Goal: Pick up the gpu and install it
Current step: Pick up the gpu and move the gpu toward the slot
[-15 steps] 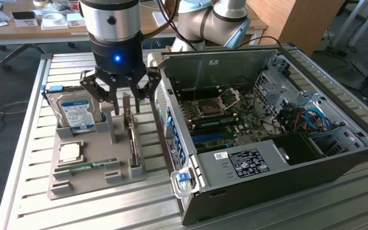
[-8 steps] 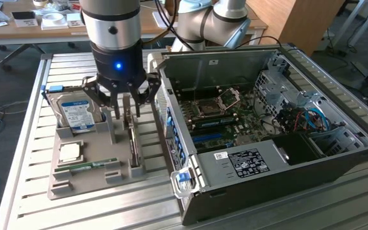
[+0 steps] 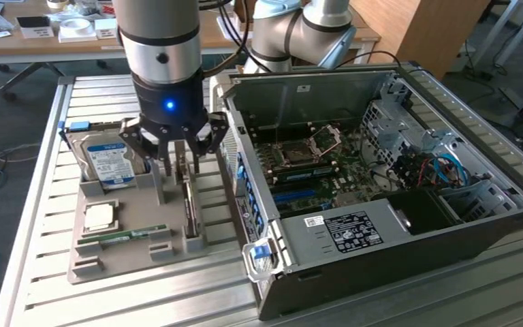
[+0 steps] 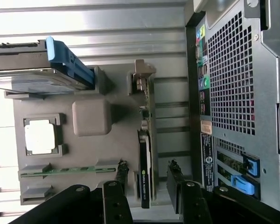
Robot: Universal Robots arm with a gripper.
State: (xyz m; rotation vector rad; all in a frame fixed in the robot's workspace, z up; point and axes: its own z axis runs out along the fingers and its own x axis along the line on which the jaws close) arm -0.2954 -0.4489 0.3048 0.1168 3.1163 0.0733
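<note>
- Black fingers of the gripper stand apart, one on each flat face of the gpu. A gap shows on both sides, so nothing is clamped.
- Standing on its long edge in a slot of the grey holder tray, the card leaves both faces free for a straddling grip. Its silvery bracket is at the end away from the fingers.
- Sharing the tray are a hard drive, a processor chip and a RAM stick, all apart from the fingers.
- Just beside the tray on the slatted metal table lies the open computer case. Its wall runs near one finger, which is probably the tightest spot.
</note>
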